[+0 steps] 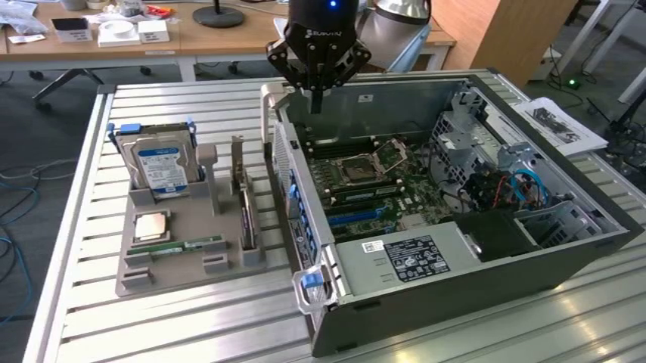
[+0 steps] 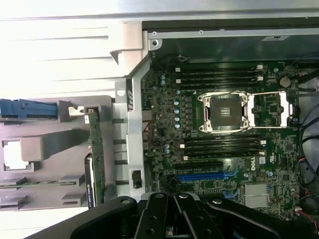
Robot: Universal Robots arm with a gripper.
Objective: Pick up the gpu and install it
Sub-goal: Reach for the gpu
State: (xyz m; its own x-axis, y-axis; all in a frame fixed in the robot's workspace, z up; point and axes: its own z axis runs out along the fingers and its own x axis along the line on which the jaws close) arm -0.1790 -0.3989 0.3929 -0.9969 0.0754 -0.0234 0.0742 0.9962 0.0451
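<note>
A silver hard drive with a blue label [image 1: 162,168] is seen standing upright in a grey moulded plastic holder [image 1: 166,276]. The holder is set on the slatted metal table [image 1: 81,302], just beside the open black tower computer case [image 1: 485,283], on the exterior view's left of it. The gpu, a thin green circuit-board card [image 1: 243,204], is held on edge in a slot of that holder, on the side nearest the case and apart from it. The black 2-fingered gripper [image 1: 317,102] is hung above the case's far edge; its fingers are pressed together and nothing is gripped. Inside the case, a green motherboard [image 1: 389,185] with 1 blue expansion slot [image 1: 355,217] is exposed.
</note>
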